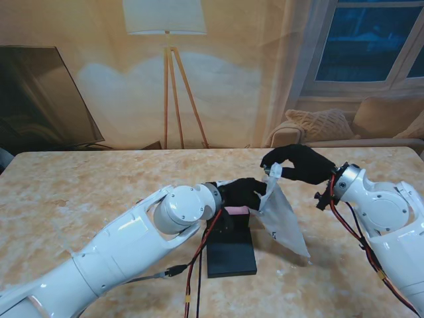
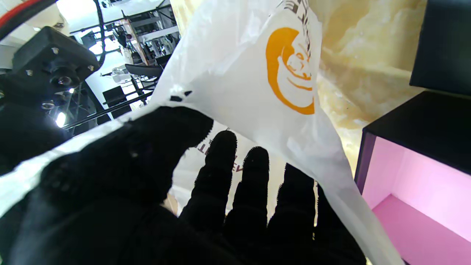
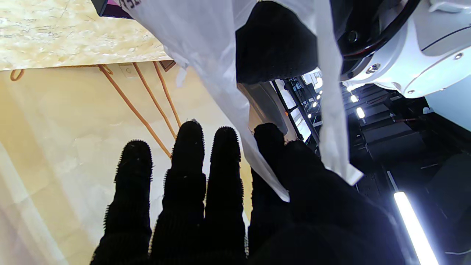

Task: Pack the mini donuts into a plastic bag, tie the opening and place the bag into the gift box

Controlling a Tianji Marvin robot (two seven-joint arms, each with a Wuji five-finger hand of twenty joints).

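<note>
Cream marbled surface (image 1: 79, 192), tripod lamp (image 1: 169, 40) behind. Thin white plastic bag (image 1: 281, 215) held taut by right hand, left hand (image 1: 242, 192) open at its mouth; black pink-lined gift box (image 1: 228, 248) beneath.

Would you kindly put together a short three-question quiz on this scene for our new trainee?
1. True or false: both robot hands are gripping the plastic bag.
2. What colour is the inside of the gift box? A) pink B) green C) white
3. Fill in: the logo printed on the bag is ____ in colour.

Key:
1. False: only the right robot hand pinches the bag's upper edge; the left hand is open at the bag's mouth.
2. A
3. Orange
</note>
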